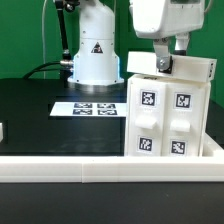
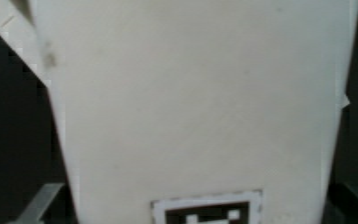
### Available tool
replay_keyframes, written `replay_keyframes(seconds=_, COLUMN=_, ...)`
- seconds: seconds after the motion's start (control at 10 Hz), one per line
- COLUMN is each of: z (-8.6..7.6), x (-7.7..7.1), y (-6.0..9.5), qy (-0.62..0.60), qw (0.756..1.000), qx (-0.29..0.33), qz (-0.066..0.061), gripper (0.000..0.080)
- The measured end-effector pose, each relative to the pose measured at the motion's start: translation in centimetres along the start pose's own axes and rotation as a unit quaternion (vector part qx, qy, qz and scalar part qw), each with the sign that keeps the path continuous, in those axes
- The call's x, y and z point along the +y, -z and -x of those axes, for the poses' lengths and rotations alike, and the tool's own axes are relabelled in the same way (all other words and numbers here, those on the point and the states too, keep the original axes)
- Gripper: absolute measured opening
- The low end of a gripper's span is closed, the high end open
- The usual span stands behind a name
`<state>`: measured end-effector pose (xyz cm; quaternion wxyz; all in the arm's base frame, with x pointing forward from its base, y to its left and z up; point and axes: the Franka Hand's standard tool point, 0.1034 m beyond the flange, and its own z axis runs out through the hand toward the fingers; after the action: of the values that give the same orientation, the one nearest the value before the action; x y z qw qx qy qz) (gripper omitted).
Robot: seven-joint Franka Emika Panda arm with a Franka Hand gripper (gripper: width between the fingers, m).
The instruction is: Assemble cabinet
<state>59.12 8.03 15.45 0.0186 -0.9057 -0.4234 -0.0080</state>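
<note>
Cabinet [image 1: 168, 115] stands upright on the black tabletop [image 1: 40, 105], toward the exterior view's right, its base just behind the white rail [image 1: 60, 167] that runs along the near edge. It is a tall white plastic box, the largest white block in the scene. The face turned to the exterior camera is split into panels by a vertical seam, and it carries 4 small square black-and-white tags, 2 above and 2 below. A separate white slab, held by the tool, is over the top, overhanging slightly.

Tool [image 1: 165, 62] comes down from above onto the slab's edge, near the corner toward the exterior view's left. 1 dark finger shows against the white slab; the other shows behind it, and the fingers are closed on the slab.

Wrist view: almost filled by the plain white surface of the held slab, smooth, narrowing slightly toward one end, with 1 tag partly in frame at the edge. The picture is soft, probably from closeness.

Marker board [image 1: 88, 108] lies flat on the tabletop beside the cabinet, to the exterior view's left. Robot base [image 1: 95, 50] stands behind it.
</note>
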Motion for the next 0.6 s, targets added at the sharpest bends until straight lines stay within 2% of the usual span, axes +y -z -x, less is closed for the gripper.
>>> replay_keyframes(seconds=0.2, z=-0.05, x=0.04, y=-0.06, qy=-0.108, qw=0.994, qx=0.012, qz=0.002, gripper=0.0560)
replay_keyframes(seconds=0.5, z=-0.20, x=-0.06, y=-0.03, qy=-0.229, qw=0.973, qx=0.016, qz=0.004, gripper=0.0560)
replay_keyframes(seconds=0.6, z=-0.12, x=0.01, y=-0.05, qy=-0.283, qw=0.959, qx=0.017, qz=0.003, gripper=0.0560)
